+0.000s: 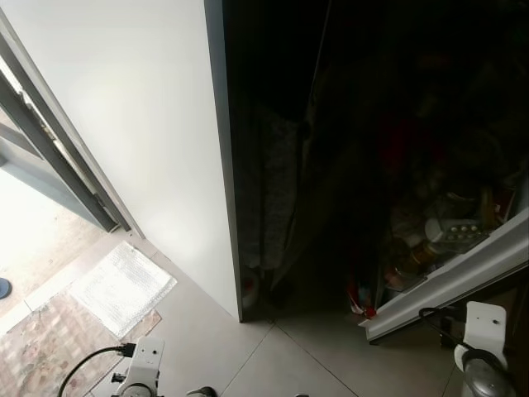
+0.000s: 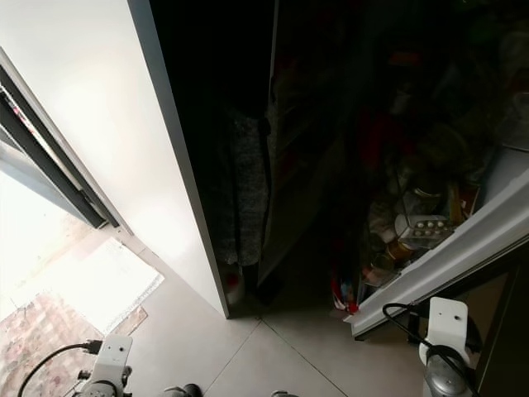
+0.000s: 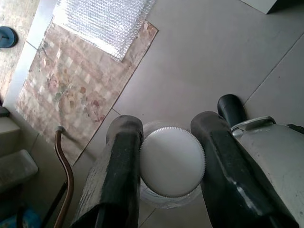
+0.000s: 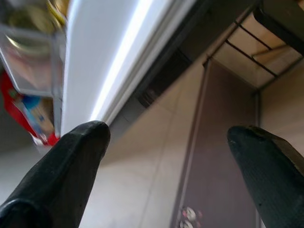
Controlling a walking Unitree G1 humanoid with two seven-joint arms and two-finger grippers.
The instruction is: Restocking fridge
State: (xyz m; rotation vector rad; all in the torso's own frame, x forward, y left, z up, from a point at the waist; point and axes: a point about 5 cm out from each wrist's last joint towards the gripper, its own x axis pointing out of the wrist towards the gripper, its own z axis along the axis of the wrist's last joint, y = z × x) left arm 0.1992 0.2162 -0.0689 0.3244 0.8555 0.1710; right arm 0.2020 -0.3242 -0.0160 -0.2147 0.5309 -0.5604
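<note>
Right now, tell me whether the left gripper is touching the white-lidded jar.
Touching. In the left wrist view the left gripper has both black fingers pressed against the sides of the white-lidded jar, no gap on either side.

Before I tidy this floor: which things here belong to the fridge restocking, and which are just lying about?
Belongs to the job:
white-lidded jar, clamped in the left gripper
open fridge door, its shelf stocked
right gripper, open, beside that door

Just lying about:
patterned rug
bubble wrap

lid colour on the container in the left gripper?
White, with a ribbed edge: the lid sits between the left gripper fingers, on a clear container. Best seen in the left wrist view.
</note>
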